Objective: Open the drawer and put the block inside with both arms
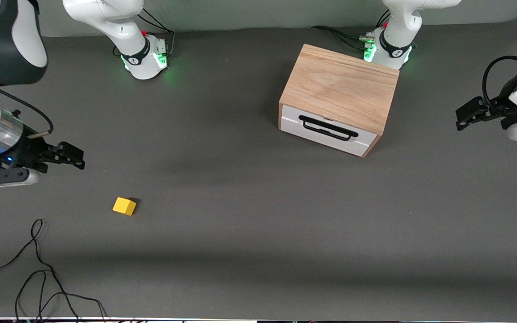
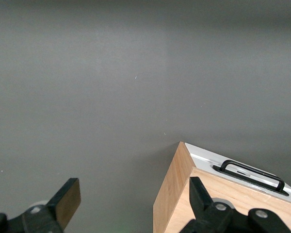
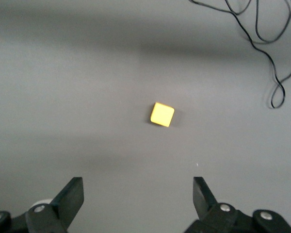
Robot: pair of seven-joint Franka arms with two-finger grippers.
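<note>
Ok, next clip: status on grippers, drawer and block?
Left gripper open, up beside the wooden box. Right gripper open, hovering near the block. Drawer shut, block on the table, loose cable lying nearer the camera.

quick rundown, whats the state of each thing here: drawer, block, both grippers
drawer: shut, front flush with the wooden box
block: loose on the table, not held
left gripper: open, empty, up beside the box
right gripper: open, empty, above the table near the block
</note>
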